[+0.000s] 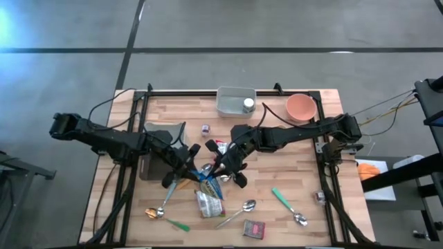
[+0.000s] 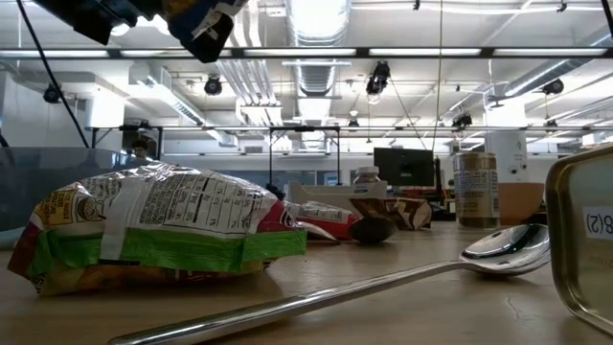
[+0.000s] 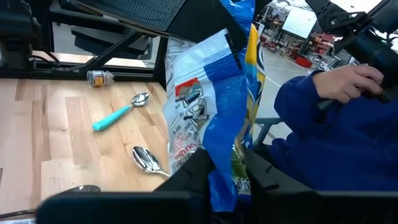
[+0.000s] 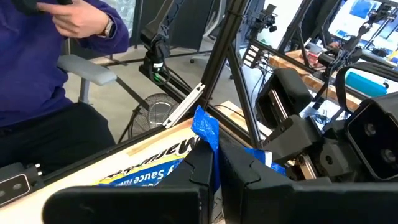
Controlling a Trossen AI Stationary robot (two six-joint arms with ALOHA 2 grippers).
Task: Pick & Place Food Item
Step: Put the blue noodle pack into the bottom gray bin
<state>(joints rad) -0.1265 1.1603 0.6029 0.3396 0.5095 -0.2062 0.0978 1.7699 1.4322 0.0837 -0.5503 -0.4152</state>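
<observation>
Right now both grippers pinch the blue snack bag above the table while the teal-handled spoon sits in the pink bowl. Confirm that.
Not quite: the high view shows the teal-handled spoon lying on the table, not in the pink bowl. Both the left gripper and right gripper do pinch the blue snack bag.

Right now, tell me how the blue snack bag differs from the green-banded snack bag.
The blue snack bag hangs upright in the air, pinched between the left gripper and right gripper; the green-banded snack bag lies flat on the table, untouched. The first is blue and white, the second white with a green stripe. Both are crinkled foil packets.
</observation>
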